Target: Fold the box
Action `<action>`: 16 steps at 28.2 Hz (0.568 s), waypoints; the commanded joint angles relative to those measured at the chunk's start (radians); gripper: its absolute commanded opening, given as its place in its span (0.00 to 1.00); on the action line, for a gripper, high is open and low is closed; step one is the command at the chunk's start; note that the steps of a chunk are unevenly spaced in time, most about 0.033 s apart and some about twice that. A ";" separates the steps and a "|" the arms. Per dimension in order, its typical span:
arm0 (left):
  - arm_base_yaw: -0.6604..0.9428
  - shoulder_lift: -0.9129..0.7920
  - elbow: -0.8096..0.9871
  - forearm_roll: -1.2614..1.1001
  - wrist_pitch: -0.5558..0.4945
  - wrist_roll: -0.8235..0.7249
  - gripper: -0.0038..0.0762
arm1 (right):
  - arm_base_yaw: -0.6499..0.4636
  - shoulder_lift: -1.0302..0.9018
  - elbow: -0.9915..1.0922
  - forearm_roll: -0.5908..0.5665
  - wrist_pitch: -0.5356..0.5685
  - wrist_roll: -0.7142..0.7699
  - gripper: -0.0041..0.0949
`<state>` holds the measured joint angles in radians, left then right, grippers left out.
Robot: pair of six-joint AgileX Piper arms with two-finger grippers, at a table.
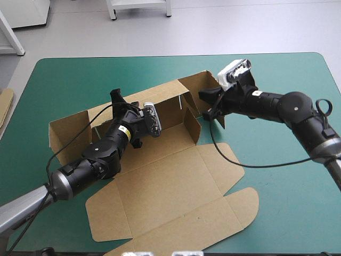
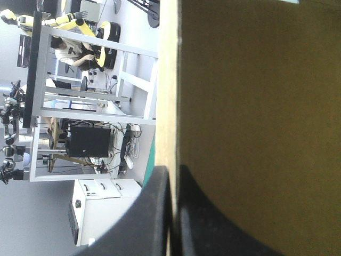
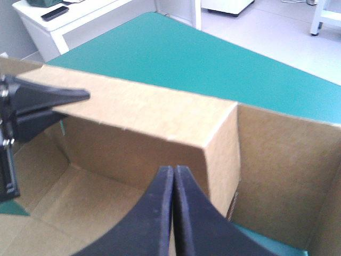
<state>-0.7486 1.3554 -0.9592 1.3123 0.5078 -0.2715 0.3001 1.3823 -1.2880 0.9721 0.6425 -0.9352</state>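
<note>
Brown board takes up most of the table on this one. The box (image 1: 160, 160) sits mid-table on the teal-green cover (image 1: 287, 213) and is only partly put up. Its long wall (image 1: 165, 104) stands upright right where both grippers are. The big lid panel (image 1: 170, 208) with its rounded tabs lies flat behind them, back toward the arms' bases.

The left gripper (image 1: 117, 98) is clamped on the top edge of that long wall, near the wall's middle. In its wrist view the pale cut edge of the board runs straight up between the two black fingers (image 2: 154, 213). The shaded face of the wall fills everything on one side of them.

The right gripper (image 1: 206, 100) is at one end of the same wall. Its fingers are pressed together into a point with just a hairline between them. The tip sits just short of the corner where the long wall meets the end panel (image 3: 282, 170), which stands up just beside it. From that wrist view you can see the left gripper farther along, pinching the wall's top edge.

Well away from the left gripper, a bit of spare board (image 1: 4, 106) pokes in at the table's left edge.
</note>
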 commanded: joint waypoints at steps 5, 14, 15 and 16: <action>0.000 -0.027 0.008 0.003 -0.037 0.033 0.04 | -0.004 0.165 -0.420 -0.292 0.091 0.421 0.04; 0.000 -0.029 0.008 0.015 -0.037 0.014 0.04 | -0.004 0.472 -0.888 -0.433 0.305 0.632 0.04; 0.000 -0.029 0.008 0.015 -0.037 0.014 0.04 | -0.004 0.530 -0.960 -0.437 0.332 0.654 0.04; 0.000 -0.029 0.008 0.015 -0.037 0.014 0.04 | -0.004 0.559 -0.994 -0.439 0.337 0.663 0.04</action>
<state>-0.7486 1.3544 -0.9316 1.3335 0.4926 -0.2322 0.3001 1.9283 -2.1722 0.5188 0.9880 -0.3010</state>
